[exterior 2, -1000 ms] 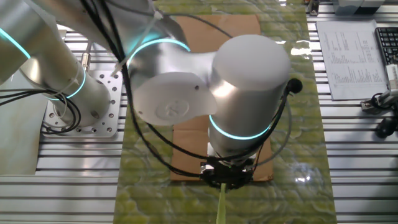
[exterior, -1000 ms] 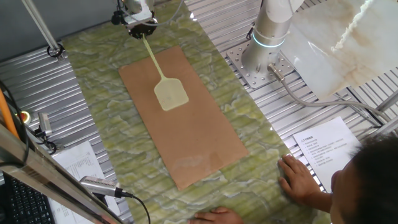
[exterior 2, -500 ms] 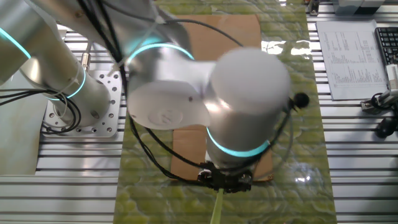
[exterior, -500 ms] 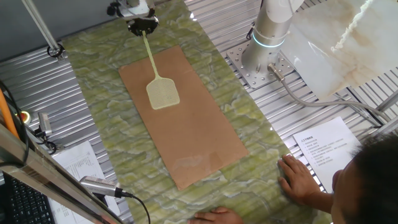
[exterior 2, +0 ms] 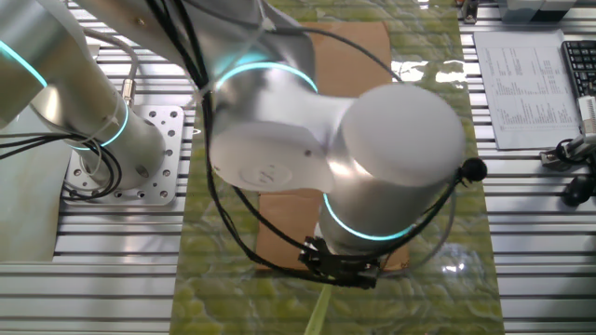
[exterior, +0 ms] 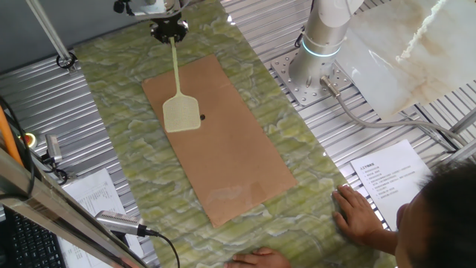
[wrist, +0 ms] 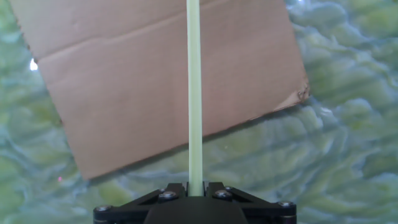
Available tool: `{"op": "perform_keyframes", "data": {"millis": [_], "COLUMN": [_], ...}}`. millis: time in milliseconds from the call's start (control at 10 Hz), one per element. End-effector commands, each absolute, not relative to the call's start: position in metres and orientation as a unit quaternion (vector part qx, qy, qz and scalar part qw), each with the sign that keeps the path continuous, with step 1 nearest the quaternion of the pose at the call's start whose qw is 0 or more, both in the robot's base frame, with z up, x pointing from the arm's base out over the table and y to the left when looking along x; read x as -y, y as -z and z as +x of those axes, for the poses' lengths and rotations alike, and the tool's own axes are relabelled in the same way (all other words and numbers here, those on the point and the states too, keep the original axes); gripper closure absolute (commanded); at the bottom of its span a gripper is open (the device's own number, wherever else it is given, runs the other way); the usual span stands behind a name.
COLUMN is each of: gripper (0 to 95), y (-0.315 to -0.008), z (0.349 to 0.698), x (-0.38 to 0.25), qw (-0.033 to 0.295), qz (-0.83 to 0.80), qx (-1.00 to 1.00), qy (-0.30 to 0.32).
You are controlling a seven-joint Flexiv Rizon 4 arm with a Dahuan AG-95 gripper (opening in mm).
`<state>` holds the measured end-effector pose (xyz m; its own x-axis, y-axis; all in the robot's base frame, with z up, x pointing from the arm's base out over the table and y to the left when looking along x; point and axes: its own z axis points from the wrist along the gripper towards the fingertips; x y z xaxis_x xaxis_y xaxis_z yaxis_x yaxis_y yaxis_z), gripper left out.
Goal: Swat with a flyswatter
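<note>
A: Looking at the flyswatter (exterior: 178,97), I judge it is very light, thin plastic. The long handle should bend like a spring when it is swung, and the mesh head will flap a little.

B: Where is it held?

A: At the far end of the handle, opposite to the head. In the hand view the gripper (wrist: 196,188) is pinching the handle between its jaws. The head lies over the brown board (exterior: 223,141), near the board's end that is closest to the gripper, and just beside a small dark spot (exterior: 201,117) on the board (maybe the target, it is too small to tell).

B: Could it slip?

A: I think yes, smooth plastic can turn in the jaws. A firm hold at the handle end gives the longest swing.
</note>
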<state>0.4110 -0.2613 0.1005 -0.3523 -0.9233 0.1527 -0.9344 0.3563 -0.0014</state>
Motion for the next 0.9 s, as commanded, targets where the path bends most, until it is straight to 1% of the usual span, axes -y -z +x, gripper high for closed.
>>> {"op": "perform_keyframes", "data": {"millis": [100,200,500,900], "gripper": [95.0,95.0,95.0,95.0], "y": [-0.098,-0.09,-0.076,-0.076], "z": [0.413,0.412,0.405,0.398], "x": [0.263,0.27,0.283,0.285], "qw": [0.069,0.071,0.062,0.069], "qz": [0.584,0.591,0.615,0.638], "qx": [0.806,0.8,0.785,0.766], "qy": [-0.062,-0.071,-0.049,-0.046]}}
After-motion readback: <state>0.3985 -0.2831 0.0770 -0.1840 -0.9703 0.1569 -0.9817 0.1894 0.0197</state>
